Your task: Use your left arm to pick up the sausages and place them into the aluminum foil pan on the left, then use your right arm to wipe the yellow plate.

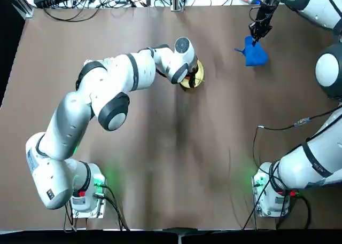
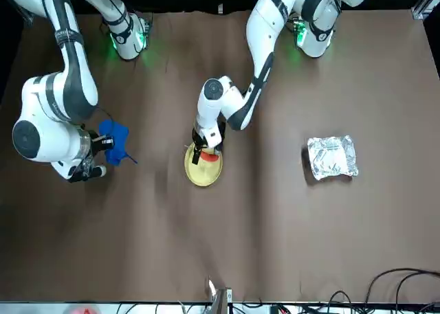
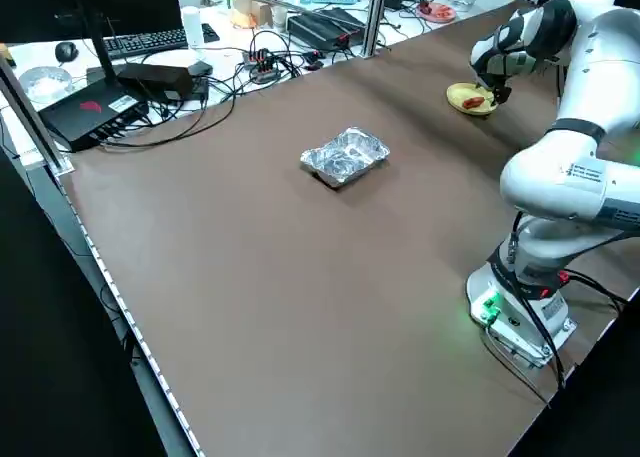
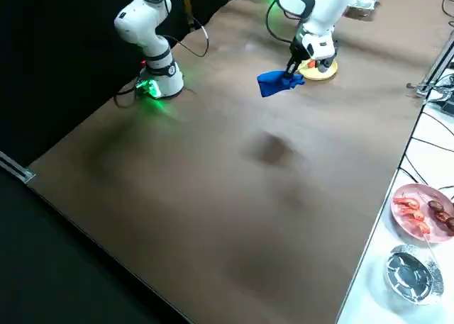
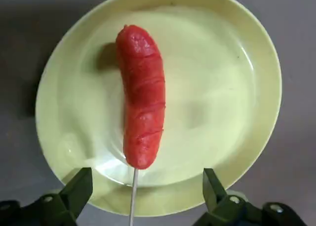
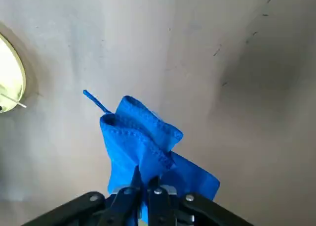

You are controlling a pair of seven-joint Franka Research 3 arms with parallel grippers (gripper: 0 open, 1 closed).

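One sausage (image 5: 143,97) is seen lying on the yellow plate (image 5: 207,97), which is placed on the far part of the table (image 1: 214,164), under the left gripper. A thin stick (image 5: 134,196) is fixed in the end of the sausage and is extended over the plate's rim; in the left wrist view its lower end is cut off by the picture edge. The left gripper (image 5: 147,172) is held above the near side of the plate with its fingers apart, and nothing is gripped by it. Whether the rim is touched by the fingers cannot be told. In the top view, most of the plate and of the sausage is covered by the left arm. The aluminum foil pan (image 2: 333,156) is placed on the left side of the table, well apart from the plate; in the top view it is hidden under the left arm, and in the right side view it is cut by the upper edge. The right gripper (image 6: 146,179) is located to the right of the plate, closed on the blue cloth (image 6: 136,142), which is bunched, partly covered by the fingers, and not in contact with the plate. By the top view, the right arm is shown only in part. Beyond the table's far edge, a pink plate (image 4: 404,228) with food pieces and a shiny round bowl (image 4: 414,276) are seen.
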